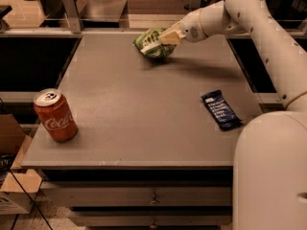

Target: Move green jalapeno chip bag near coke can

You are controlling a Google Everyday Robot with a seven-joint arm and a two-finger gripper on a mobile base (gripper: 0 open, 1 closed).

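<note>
table (144,143): grey and flat, right in front of me.
can (55,115): red, standing up near the front left corner of the table.
blue wrapper (220,110): lying flat on the right side, well apart from the can.
chip bag (149,36): green and crinkly, at the far back, far from the can. I think it hangs just off the table, but that is hard to see.
my pincer (160,39): at the far back, closed tight on the chip bag.

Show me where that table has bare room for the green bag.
The wide middle of the table, between the coke can and the blue wrapper, is bare. The far edge is busier: the gripper holds the green jalapeno chip bag there.
</note>
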